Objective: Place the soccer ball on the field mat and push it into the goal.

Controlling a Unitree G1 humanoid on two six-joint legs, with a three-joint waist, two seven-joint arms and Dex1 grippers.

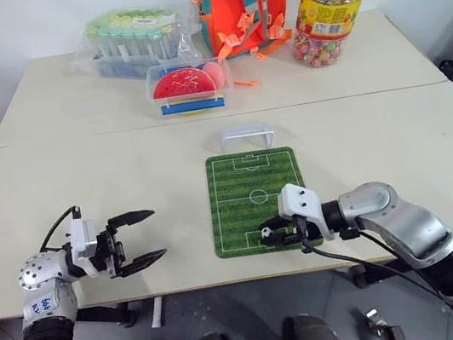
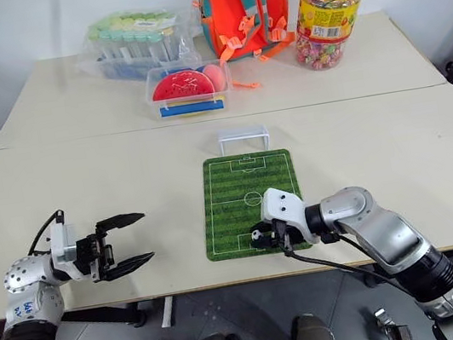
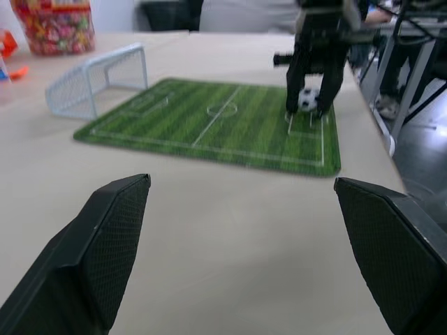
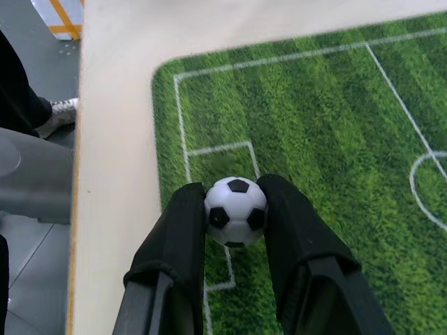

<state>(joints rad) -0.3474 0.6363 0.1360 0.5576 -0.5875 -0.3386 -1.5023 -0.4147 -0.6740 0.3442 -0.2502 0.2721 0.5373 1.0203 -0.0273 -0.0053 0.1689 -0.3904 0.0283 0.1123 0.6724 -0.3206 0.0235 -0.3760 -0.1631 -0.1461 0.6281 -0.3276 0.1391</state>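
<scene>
My right jaws (image 4: pixel 236 209) pinch the tiny white soccer ball with black patches (image 4: pixel 236 211) between their two black fingers (image 4: pixel 183 230), one finger on each side of it. I hold the ball over the near end of the flat green field mat with white pitch lines (image 1: pixel 254 178), above the small box drawn at that end, close to the near edge of the pale beige table (image 1: pixel 81 176). Whether the ball touches the mat I cannot tell (the left wrist view shows it very low, right at the grass).

My left jaws (image 1: pixel 144 235) are spread wide and hold nothing. They hover over bare table well to the left of the mat, pointing across toward it.

Just beyond the mat's far end stands the small white goal frame with pale netting (image 1: pixel 247 138), its open mouth facing the mat.

Farther back, on the second table section, sits a clear plastic box with a red disc inside (image 1: pixel 187 85). Behind it to the left lies a clear pack of pale green-capped tubes (image 1: pixel 132 36). At the back stands an orange backpack with teal trim (image 1: pixel 243 3), and to its right a yellow-lidded jar of colourful candies (image 1: pixel 329 11).
</scene>
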